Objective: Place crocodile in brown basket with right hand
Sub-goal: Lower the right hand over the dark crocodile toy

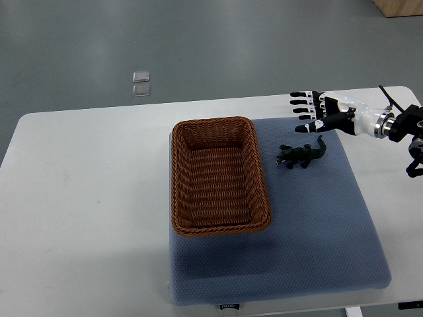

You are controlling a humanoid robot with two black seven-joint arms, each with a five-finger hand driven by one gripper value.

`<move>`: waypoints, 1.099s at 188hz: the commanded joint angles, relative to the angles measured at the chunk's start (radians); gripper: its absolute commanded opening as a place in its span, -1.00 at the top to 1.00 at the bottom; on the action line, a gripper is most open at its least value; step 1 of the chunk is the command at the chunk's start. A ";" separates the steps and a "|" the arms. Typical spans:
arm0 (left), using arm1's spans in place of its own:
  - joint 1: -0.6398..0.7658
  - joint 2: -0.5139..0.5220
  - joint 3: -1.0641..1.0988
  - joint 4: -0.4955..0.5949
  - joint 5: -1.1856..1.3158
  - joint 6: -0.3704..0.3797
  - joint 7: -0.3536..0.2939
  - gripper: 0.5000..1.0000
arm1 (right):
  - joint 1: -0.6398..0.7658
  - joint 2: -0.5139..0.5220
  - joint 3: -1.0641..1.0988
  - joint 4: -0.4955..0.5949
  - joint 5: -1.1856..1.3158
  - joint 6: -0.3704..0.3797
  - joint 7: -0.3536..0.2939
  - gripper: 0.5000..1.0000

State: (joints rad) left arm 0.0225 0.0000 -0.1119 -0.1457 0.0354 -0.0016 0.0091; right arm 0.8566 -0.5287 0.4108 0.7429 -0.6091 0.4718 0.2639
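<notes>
We've got right hand [316, 113] fingers spread, empty, just far-right of crocodile [301, 155]. Looks light, rigid; grab mid-body, then brown basket [180, 173].

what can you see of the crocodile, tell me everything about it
The crocodile is a small, dark toy, blackish green, seemingly plastic or rubber. It lies flat on its belly on the blue mat, legs splayed, its tail curving up toward the far right. It sits just right of the brown basket, outside it and not touching the rim. The right robot hand hovers just beyond its tail with open fingers, and nothing grips the toy.
</notes>
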 commanded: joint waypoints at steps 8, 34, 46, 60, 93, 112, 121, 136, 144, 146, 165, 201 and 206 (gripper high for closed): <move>0.001 0.000 0.000 0.000 0.000 0.000 0.000 -1.00 | 0.030 -0.019 -0.001 0.020 -0.221 -0.018 0.063 -0.73; 0.001 0.000 0.000 0.000 0.000 0.000 0.000 -1.00 | 0.045 -0.039 -0.004 0.075 -0.432 -0.062 0.104 -0.73; -0.001 0.000 0.000 0.000 0.000 0.000 0.000 -1.00 | 0.053 -0.042 -0.006 0.089 -0.528 -0.082 0.120 -0.73; 0.001 0.000 0.000 0.000 0.000 0.000 0.000 -1.00 | 0.068 -0.054 -0.015 0.101 -0.633 -0.114 0.130 -0.73; 0.001 0.000 0.000 0.000 0.000 0.000 0.000 -1.00 | 0.082 -0.066 -0.021 0.108 -0.837 -0.186 0.141 -0.73; 0.001 0.000 0.000 0.000 0.000 0.000 0.000 -1.00 | 0.082 -0.060 -0.041 0.108 -0.900 -0.229 0.143 -0.73; 0.001 0.000 0.000 0.000 0.000 0.000 0.000 -1.00 | 0.085 -0.059 -0.072 0.108 -0.937 -0.269 0.143 -0.73; -0.001 0.000 0.000 0.000 0.000 0.000 0.000 -1.00 | 0.104 -0.057 -0.132 0.108 -0.965 -0.349 0.143 -0.73; 0.001 0.000 0.000 0.000 0.000 0.000 0.000 -1.00 | 0.111 -0.057 -0.161 0.108 -0.965 -0.378 0.143 -0.73; -0.001 0.000 0.000 0.000 0.000 0.000 0.000 -1.00 | 0.113 -0.057 -0.167 0.108 -0.965 -0.384 0.143 -0.73; 0.001 0.000 0.000 0.000 0.000 0.000 0.000 -1.00 | 0.118 -0.056 -0.193 0.108 -0.965 -0.400 0.140 -0.73; 0.001 0.000 0.000 0.000 0.000 0.002 0.000 -1.00 | 0.116 -0.043 -0.221 0.108 -0.968 -0.406 0.143 -0.73; 0.000 0.000 0.000 0.000 0.000 0.000 -0.001 -1.00 | 0.118 -0.040 -0.224 0.108 -0.968 -0.415 0.143 -0.73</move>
State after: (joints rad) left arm 0.0223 0.0000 -0.1120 -0.1457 0.0352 -0.0016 0.0094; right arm 0.9726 -0.5753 0.2033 0.8515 -1.5751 0.0697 0.4040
